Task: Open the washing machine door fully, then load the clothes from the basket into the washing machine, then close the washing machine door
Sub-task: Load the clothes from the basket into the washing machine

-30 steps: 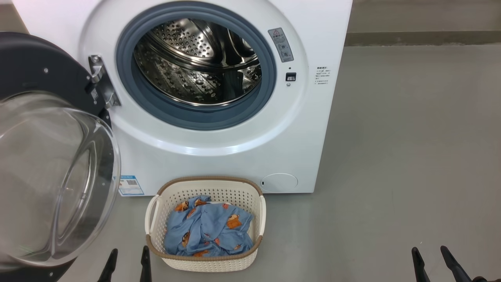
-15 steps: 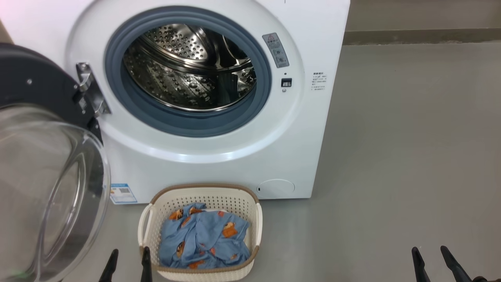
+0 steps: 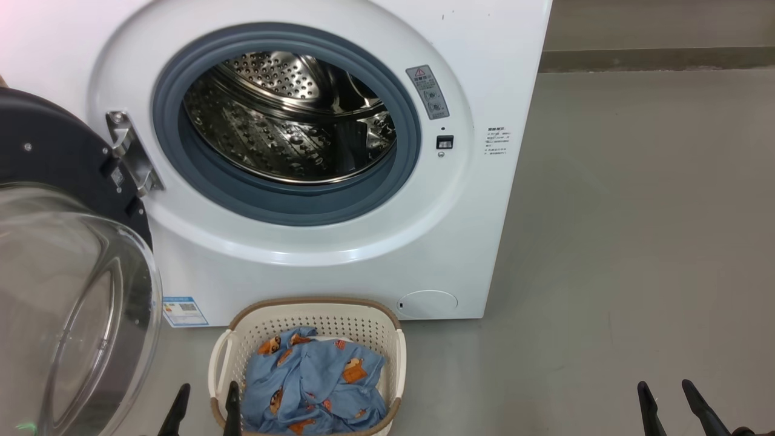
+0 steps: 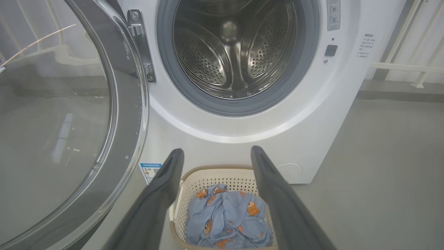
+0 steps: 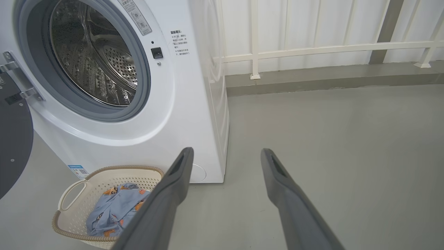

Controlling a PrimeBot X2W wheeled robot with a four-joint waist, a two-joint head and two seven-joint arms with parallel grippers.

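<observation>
Live: washing machine door [image 3: 54, 145] open wide. Clothes [image 3: 312, 387] heaped in basket [image 3: 315, 301] middle, on floor at washing machine [image 3: 339, 266] front edge. Left gripper [image 3: 207, 393], right gripper [image 3: 665, 393] spread, empty. Fabric soft, light, floppy: pinch 1 raised fold at heap top.

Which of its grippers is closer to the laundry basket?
Left. The left gripper hangs at the near-left rim of the basket; the right gripper is well off to its right, over the floor.
</observation>
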